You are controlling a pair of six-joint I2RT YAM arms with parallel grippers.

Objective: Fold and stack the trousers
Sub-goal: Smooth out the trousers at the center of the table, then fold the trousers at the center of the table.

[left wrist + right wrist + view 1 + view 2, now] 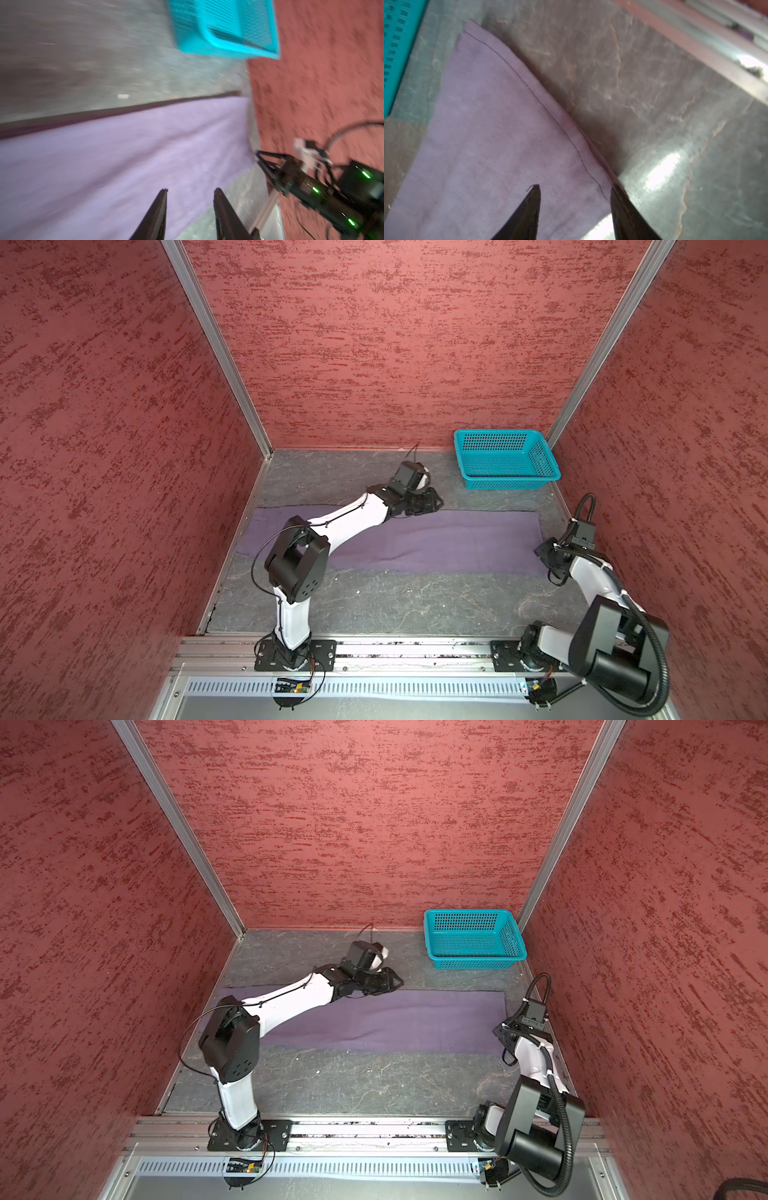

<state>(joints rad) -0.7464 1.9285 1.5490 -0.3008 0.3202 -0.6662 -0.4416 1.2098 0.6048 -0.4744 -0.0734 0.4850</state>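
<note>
Trousers (436, 539) lay flat as one long purple strip across the grey worktop (395, 605), seen in both top views. Basket (505, 460) sat in the far right corner, apart from the cloth.

Left claw (190, 190): fingers apart, nothing between them, over the far long edge of the trousers near mid-length. No contact with cloth.

Right claw (575, 187): fingers apart, nothing gripped, at the strip's right end, one finger over the cloth, the other at the stitched hem (550, 112).
</note>
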